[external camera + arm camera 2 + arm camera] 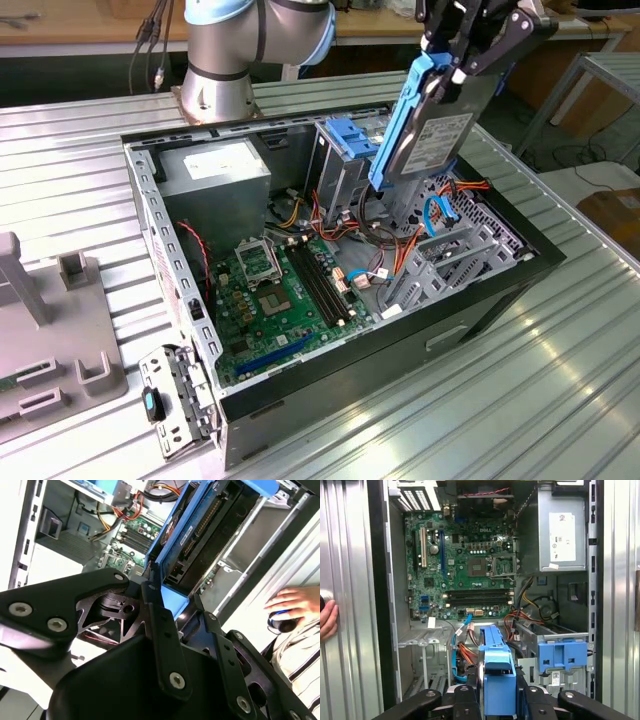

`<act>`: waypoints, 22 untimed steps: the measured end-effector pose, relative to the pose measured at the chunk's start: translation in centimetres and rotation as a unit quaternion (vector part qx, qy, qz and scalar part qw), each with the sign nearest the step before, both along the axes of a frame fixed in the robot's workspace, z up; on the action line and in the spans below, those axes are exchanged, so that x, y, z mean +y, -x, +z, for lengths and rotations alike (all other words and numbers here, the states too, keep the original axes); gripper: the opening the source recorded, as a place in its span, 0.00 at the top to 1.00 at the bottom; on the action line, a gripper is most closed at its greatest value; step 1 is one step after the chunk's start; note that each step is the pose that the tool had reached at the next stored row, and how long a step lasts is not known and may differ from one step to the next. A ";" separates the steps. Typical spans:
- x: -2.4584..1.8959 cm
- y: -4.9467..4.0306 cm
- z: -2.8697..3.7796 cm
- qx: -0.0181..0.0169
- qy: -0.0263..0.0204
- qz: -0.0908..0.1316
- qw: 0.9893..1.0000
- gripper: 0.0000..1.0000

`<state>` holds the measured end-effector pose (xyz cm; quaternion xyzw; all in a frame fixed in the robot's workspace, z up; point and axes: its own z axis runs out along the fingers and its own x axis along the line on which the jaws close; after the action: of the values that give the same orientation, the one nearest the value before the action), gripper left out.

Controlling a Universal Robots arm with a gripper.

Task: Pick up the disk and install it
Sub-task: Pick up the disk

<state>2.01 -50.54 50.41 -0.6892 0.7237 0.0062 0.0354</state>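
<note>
The fingers (480, 55) are clenched on the top end of the disk (428, 135), which hangs tilted above the open computer case (400, 350), at about two o'clock from the green board (285, 290) in the exterior view, just at three o'clock of the drive cage (340, 150).

Grey disk (432, 140) with bright blue side rails and white label, black pincer (458, 72), green motherboard (272, 290), grey power supply (215, 172) bearing white label, orange and red wires (515, 617), ribbed silver counter (520, 400).
</note>
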 end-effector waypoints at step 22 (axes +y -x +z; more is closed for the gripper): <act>-0.69 -0.66 0.00 0.000 0.000 0.000 1.000 0.63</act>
<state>2.66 -51.23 50.42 -0.6892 0.7237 0.0062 0.0353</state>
